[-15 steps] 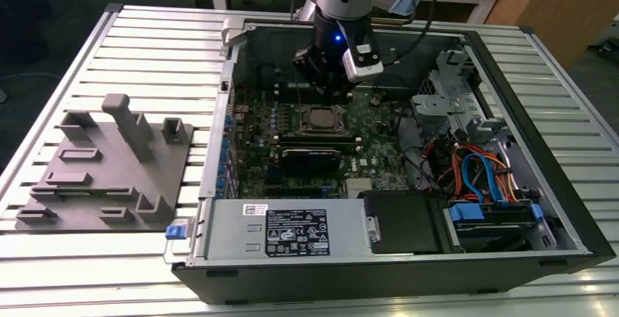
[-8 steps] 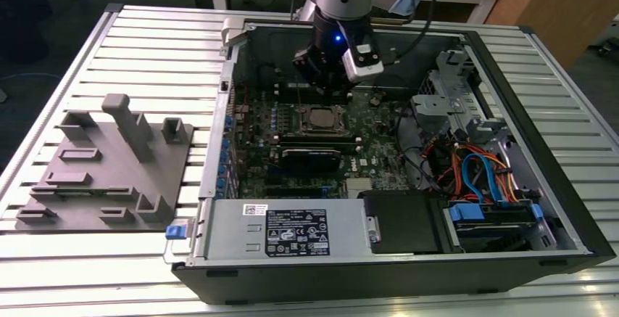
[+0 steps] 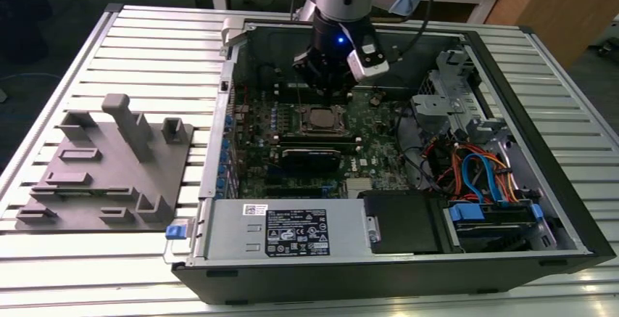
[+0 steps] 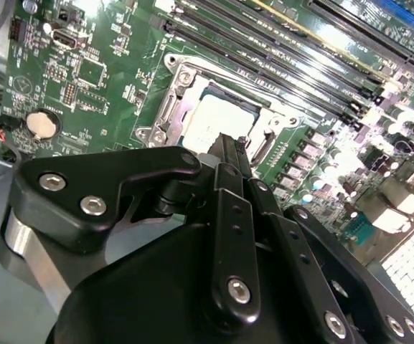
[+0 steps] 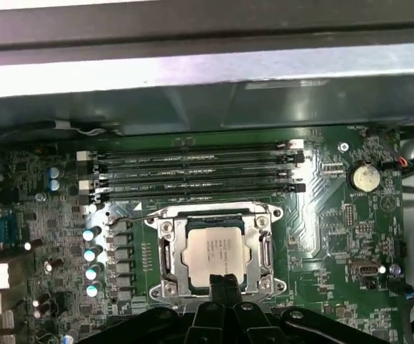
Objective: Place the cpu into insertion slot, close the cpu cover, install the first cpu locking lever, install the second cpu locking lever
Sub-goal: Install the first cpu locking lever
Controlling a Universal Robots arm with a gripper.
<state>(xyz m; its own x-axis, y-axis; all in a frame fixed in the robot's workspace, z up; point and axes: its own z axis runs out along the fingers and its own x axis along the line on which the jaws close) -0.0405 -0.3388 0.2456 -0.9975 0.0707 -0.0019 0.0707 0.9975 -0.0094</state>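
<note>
The cpu (image 5: 217, 249) lies flat in the insertion slot (image 5: 155, 223) on the green board, its silver top showing through the window of the cpu cover (image 5: 264, 249), which lies down flat over it. A thin wire locking lever (image 5: 192, 212) runs along the socket edge beside the memory slots. My gripper (image 5: 224, 283) hovers over the socket, its two narrow black fingers pressed together with nothing between them. In the second wrist view the fingertips (image 4: 228, 147) stand just before the cpu (image 4: 217, 118). In the exterior view the gripper (image 3: 327, 96) hangs just above the socket (image 3: 320, 119).
Several long black memory slots (image 5: 192, 168) lie beside the socket, with a coin battery (image 5: 365, 175) at the board's edge. A black block (image 3: 309, 159), the power supply (image 3: 290, 230) and bundled cables (image 3: 474, 172) fill the case. A grey fixture (image 3: 106, 165) sits on the table at the exterior view's left.
</note>
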